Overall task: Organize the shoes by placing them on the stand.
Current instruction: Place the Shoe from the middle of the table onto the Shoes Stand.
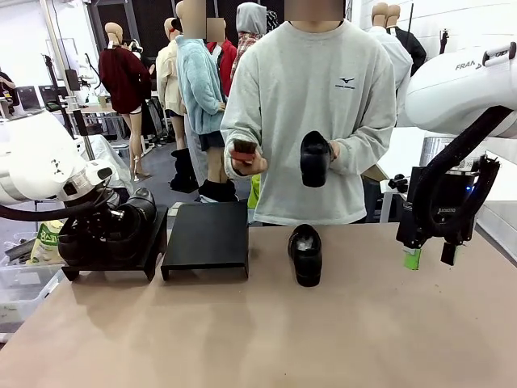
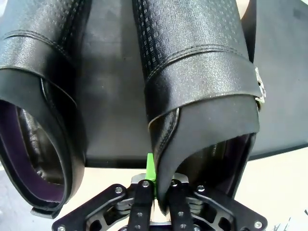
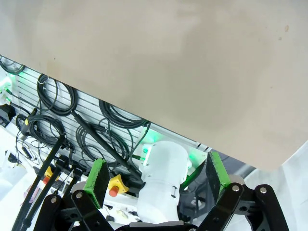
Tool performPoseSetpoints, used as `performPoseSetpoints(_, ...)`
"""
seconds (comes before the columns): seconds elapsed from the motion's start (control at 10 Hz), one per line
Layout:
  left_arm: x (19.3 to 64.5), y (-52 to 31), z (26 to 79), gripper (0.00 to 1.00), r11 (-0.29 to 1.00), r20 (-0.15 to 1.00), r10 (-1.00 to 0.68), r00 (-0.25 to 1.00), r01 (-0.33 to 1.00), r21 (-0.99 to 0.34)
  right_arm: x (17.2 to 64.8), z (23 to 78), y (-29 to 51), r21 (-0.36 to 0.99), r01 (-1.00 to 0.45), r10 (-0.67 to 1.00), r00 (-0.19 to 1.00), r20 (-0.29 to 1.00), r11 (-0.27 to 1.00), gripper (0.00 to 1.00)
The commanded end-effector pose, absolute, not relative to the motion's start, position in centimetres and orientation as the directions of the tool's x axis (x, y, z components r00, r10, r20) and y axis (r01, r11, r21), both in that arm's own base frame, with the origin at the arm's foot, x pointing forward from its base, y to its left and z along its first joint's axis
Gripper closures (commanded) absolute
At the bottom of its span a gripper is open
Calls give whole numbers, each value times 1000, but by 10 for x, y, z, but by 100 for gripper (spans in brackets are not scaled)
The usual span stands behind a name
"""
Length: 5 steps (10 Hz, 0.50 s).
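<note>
One tan flat-topped table [image 1: 363,323]; clock positions are read from its middle, with twelve toward the far side.

One person in a grey sweatshirt [image 1: 323,89], standing at twelve.

Two low black rectangular stands at the far edge:
- the left stand [image 1: 153,245], at ten;
- the middle stand [image 1: 208,234], just beside it at eleven.

Four black glossy leather dress shoes with rounded toes:
- a pair of shoes [image 1: 129,222], side by side on the left stand;
- a single shoe [image 1: 306,255], on the table at one, toe toward six;
- a raised shoe [image 1: 314,159], held in the person's hand [image 1: 334,151] above twelve, well clear of the table.

One left gripper [image 2: 156,185], at the left stand. Its fingers are pressed close, pinching the heel rim of one shoe of the pair.

One right gripper [image 1: 430,255], hanging above the table at two. Its fingers are spread wide.
</note>
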<state>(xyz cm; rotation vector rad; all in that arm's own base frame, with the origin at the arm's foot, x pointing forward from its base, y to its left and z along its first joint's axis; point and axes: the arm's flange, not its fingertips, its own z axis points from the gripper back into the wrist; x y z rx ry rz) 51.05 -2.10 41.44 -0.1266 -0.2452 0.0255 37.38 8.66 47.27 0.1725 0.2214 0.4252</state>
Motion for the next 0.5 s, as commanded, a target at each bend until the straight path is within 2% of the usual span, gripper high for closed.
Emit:
performPoseSetpoints(0.0,520,-17,413,63,989,259,23,966,15,-145,375,475,89,209,-375,413,893,-180,903,0)
performPoseSetpoints(0.3,516,-21,416,5,989,272,8,962,32,-142,375,475,89,209,-375,413,893,-180,903,0)
performPoseSetpoints(0.4,513,-23,422,0,990,297,-4,955,44,-130,375,475,89,209,-375,413,893,-180,903,0)
